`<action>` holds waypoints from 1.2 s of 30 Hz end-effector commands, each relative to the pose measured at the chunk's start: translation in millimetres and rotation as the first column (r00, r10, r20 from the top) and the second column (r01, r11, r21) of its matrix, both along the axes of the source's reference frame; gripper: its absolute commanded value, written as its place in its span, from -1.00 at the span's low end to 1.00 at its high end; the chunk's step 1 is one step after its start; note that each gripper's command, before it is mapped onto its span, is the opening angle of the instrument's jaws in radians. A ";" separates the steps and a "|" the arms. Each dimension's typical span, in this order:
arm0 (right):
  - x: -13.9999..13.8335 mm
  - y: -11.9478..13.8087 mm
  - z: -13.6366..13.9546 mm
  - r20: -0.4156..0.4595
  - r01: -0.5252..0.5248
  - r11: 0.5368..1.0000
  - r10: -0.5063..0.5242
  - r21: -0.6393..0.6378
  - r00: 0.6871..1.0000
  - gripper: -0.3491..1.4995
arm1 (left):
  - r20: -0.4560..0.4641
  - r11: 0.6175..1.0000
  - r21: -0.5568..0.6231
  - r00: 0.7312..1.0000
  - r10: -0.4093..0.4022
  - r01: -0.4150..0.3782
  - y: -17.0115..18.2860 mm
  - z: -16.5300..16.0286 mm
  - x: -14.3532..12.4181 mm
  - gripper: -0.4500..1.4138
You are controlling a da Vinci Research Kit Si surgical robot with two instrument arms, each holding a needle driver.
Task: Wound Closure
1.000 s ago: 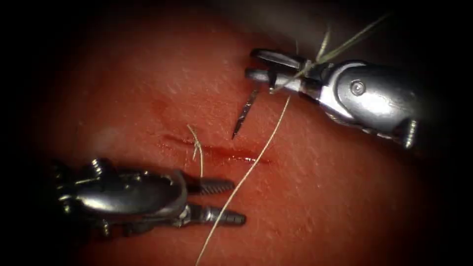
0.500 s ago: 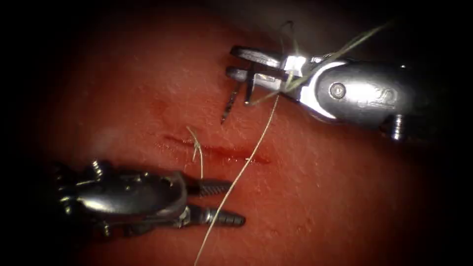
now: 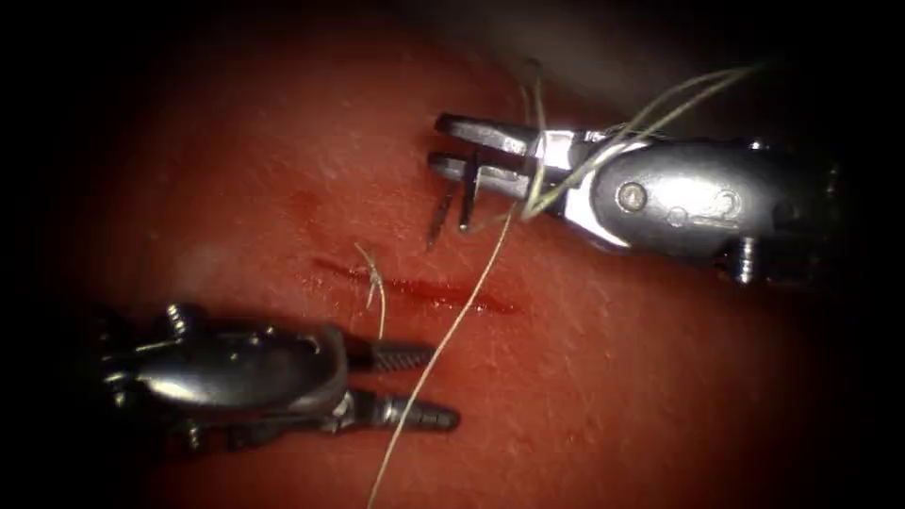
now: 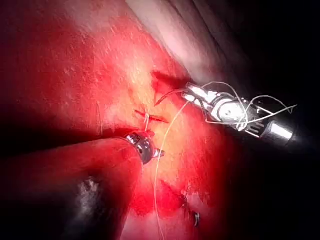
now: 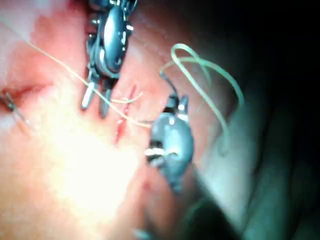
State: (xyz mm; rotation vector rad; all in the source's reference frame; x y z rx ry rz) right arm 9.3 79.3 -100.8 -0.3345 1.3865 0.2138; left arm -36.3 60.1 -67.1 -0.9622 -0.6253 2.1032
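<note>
The right end effector [image 3: 451, 149] was clamped on the needle [image 3: 439, 213] near its middle, both ends hanging toward 6 o'clock above the tissue [image 3: 283, 160], clear of it, at 12 o'clock from the cut [image 3: 415, 287]. Thread [image 3: 443, 344] looped over its wrist and trailed toward 7 o'clock across the cut. The left end effector [image 3: 434, 385], at 7 o'clock from the cut, sat parted and held nothing; a cut thread end [image 3: 374, 283] stood at the cut.
</note>
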 end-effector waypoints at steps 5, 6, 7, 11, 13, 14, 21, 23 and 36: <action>0.7 0.2 0.4 0.001 0.000 1.000 0.000 -0.002 1.000 -1.00 | 0.000 1.000 0.001 1.000 0.000 0.000 -0.4 0.6 -0.4 -0.02; 0.7 0.2 0.4 0.001 0.000 1.000 0.000 -0.002 1.000 -1.00 | 0.000 1.000 0.001 1.000 0.000 0.000 -0.4 0.6 -0.4 -0.02; 0.7 0.1 0.5 0.003 -0.002 1.000 0.002 -0.003 1.000 -1.00 | 0.000 1.000 0.001 1.000 0.000 0.000 -0.4 0.6 -0.4 -0.02; 1.0 -0.2 0.8 0.005 0.000 1.000 0.000 -0.005 1.000 -1.00 | 0.000 1.000 0.002 1.000 0.001 -0.001 -0.4 0.5 -0.3 -0.02; 1.2 -0.5 1.0 0.012 0.007 1.000 -0.007 -0.005 1.000 -1.00 | 0.000 1.000 0.002 1.000 0.001 -0.001 -0.4 0.5 -0.3 -0.02; 1.3 -0.8 1.2 0.012 0.008 1.000 -0.008 -0.008 1.000 -1.00 | 0.000 1.000 0.002 1.000 0.001 -0.001 -0.4 0.5 -0.3 -0.02; 1.7 -1.0 1.6 0.021 0.001 1.000 -0.001 -0.010 1.000 -1.00 | -0.002 1.000 0.002 1.000 0.003 -0.003 -0.4 0.5 -0.2 -0.02; 1.8 -1.3 1.9 0.022 -0.004 1.000 0.004 -0.014 1.000 -1.00 | -0.002 1.000 0.002 1.000 0.003 -0.003 -0.4 0.5 -0.2 -0.02; 4.0 -4.8 5.8 0.070 0.023 0.997 -0.018 -0.073 0.997 -1.00 | 0.002 1.000 0.001 1.000 0.010 -0.010 0.0 0.5 0.2 -0.01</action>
